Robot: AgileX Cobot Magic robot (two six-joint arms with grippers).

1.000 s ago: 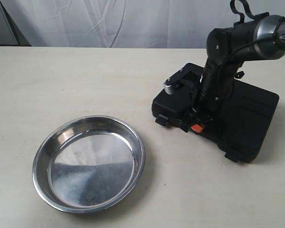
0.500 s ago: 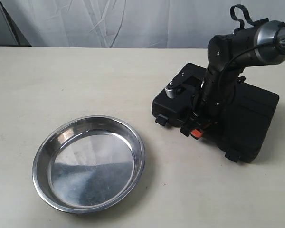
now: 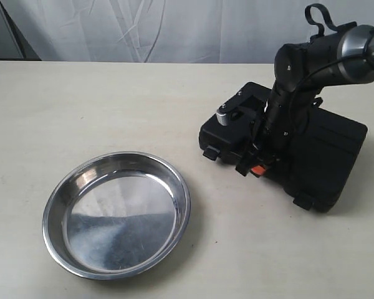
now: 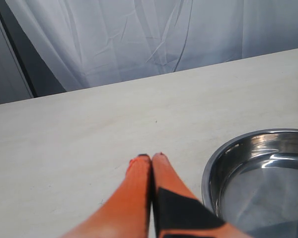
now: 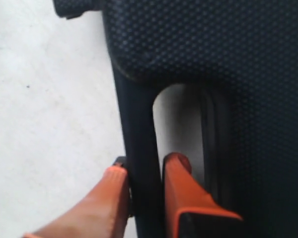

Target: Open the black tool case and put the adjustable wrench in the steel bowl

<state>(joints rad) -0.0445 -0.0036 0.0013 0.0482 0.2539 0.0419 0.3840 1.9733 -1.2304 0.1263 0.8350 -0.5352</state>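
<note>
The black tool case (image 3: 324, 146) lies at the right of the table. My right gripper (image 3: 256, 167) comes down on its near edge and is shut on the case's handle bar (image 5: 137, 124), one orange finger (image 5: 114, 191) outside the bar and one in the handle slot. The steel bowl (image 3: 116, 213) sits at the front left, with nothing in it; its rim (image 4: 214, 171) also shows in the left wrist view. My left gripper (image 4: 152, 157) is shut on nothing, well above the table. The adjustable wrench is hidden.
A silver cylindrical piece of my right gripper shows in front of the case's left part. Two black latches (image 3: 209, 153) (image 3: 302, 201) stick out from the case's near edge. A white curtain (image 3: 162, 28) hangs behind the pale table (image 3: 100, 106).
The case's near edge, with its latches, has shifted slightly up and back with my right gripper holding the handle. The bowl has not moved.
</note>
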